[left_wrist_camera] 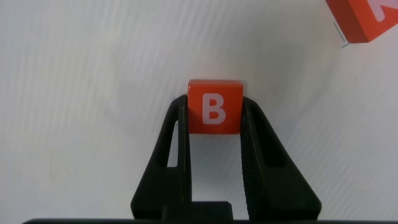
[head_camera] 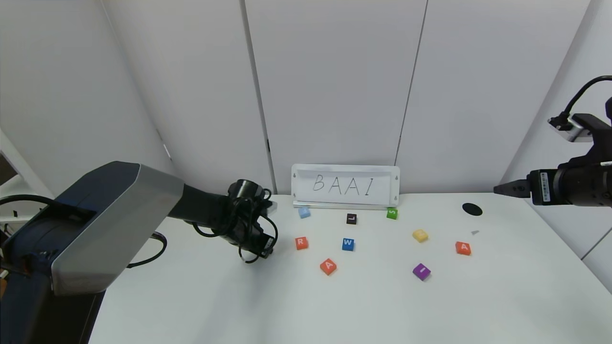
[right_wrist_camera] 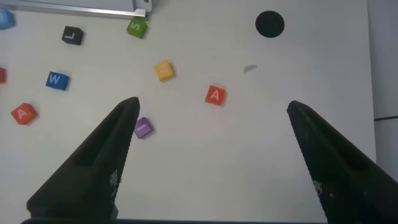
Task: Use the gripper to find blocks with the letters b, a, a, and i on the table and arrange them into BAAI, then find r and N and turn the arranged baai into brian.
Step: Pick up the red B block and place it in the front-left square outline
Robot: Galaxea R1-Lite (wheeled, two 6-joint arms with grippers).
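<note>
The left end effector (left_wrist_camera: 214, 124) is down at the bench (head_camera: 334, 306) on the robot's left side, its two black fingers (left_wrist_camera: 171, 149) pressed against opposite sides of the orange-red B tile (left_wrist_camera: 214, 107), which sits flat on the white surface with its letter facing up; in the head view the arm hides that tile. Just to the right of this end effector lies the orange-red R (head_camera: 301, 243), with the blue W (head_camera: 347, 244) beyond it and an orange-red A (head_camera: 328, 266) nearer the robot, between those two. The second A (head_camera: 463, 248) lies well to the right, with the purple I (head_camera: 421, 271) nearer the robot and a little left of it, and the yellow tile (head_camera: 420, 235) farther back; its letter is too faint to read. Along the back stands a white card (head_camera: 345, 185) handwritten BAAI, with a pale blue tile (head_camera: 304, 212), a dark L (head_camera: 351, 219) and a green S (head_camera: 392, 213) just in front of it. A black hole (head_camera: 472, 209) marks the bench at back right. The right end effector (right_wrist_camera: 211, 155) hangs above the right side of the bench, its fingers spread wide with nothing between them.
</note>
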